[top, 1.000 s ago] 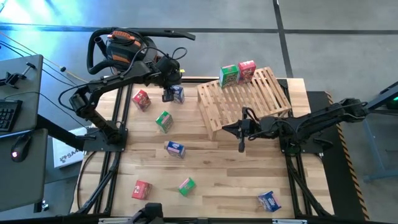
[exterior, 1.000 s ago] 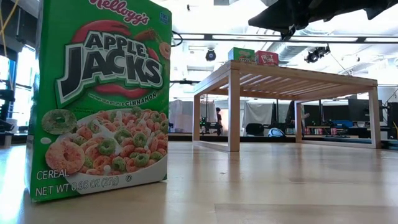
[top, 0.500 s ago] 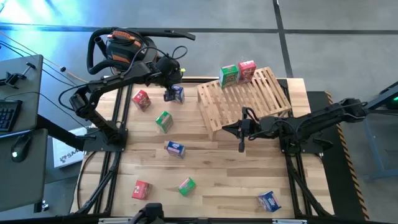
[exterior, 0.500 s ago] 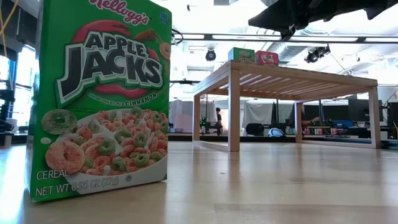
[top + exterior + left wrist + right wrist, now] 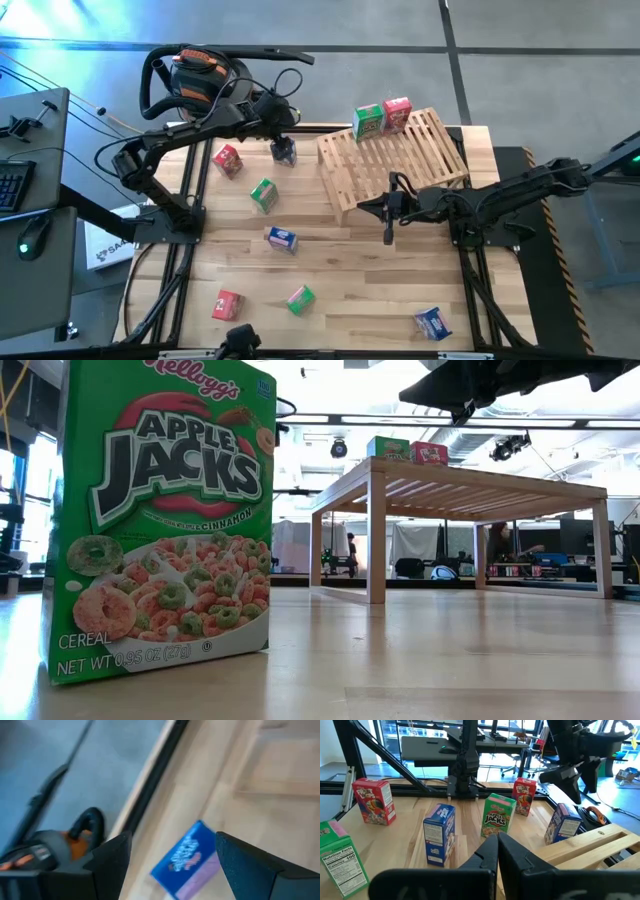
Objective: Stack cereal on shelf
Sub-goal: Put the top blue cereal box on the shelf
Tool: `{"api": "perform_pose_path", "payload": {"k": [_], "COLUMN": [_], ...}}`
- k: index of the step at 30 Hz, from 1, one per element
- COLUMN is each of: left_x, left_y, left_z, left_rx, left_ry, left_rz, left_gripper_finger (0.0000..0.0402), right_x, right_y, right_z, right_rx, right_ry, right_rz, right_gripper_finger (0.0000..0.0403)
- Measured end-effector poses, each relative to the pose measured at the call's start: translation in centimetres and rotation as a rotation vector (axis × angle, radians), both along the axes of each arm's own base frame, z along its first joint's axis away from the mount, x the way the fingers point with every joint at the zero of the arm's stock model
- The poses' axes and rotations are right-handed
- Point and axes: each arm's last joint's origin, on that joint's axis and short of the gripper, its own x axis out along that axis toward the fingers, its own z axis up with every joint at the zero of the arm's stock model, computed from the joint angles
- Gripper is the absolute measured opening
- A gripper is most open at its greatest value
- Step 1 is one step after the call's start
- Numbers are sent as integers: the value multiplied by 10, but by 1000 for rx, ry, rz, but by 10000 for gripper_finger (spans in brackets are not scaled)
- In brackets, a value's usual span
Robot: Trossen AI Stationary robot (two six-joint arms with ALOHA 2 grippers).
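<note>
Pale wooden planks form the bench [image 5: 340, 290], with the slatted shelf [image 5: 400, 160] at its far right part, already carrying a green box [image 5: 368, 121] and a red box [image 5: 397, 113] on its far edge. The left tool [image 5: 284, 143], fingers spread wide, hangs directly over a blue box [image 5: 285, 152] near the far edge, just left of the shelf; the box stands upright, long axis vertical, well below the fingers but not gripped. The right tool [image 5: 389, 233], fingers together, waits in front of the shelf, so the left arm is clearly nearer.
</note>
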Motion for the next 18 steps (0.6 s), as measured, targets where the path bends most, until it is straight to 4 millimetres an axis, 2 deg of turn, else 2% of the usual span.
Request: {"api": "perform_pose_path", "payload": {"k": [5,9,16,18], "left_x": [0,-4,3,5], "left_y": [1,-7,2,0], "left_z": [1,-4,-3,-3], "left_rx": [58,-46,120,99], "left_ry": [17,93,70,45], "left_rz": [86,-115,130,100], "left_gripper_finger": [280,280,278,278], "right_x": [0,0,0,0], "right_y": [0,0,0,0], "right_z": [0,0,0,1], "right_rx": [-8,-8,-9,-16], "right_ry": [1,1,0,-3], "right_rz": [-1,-2,-2,-1], "right_gripper_finger": [0,0,0,0]}}
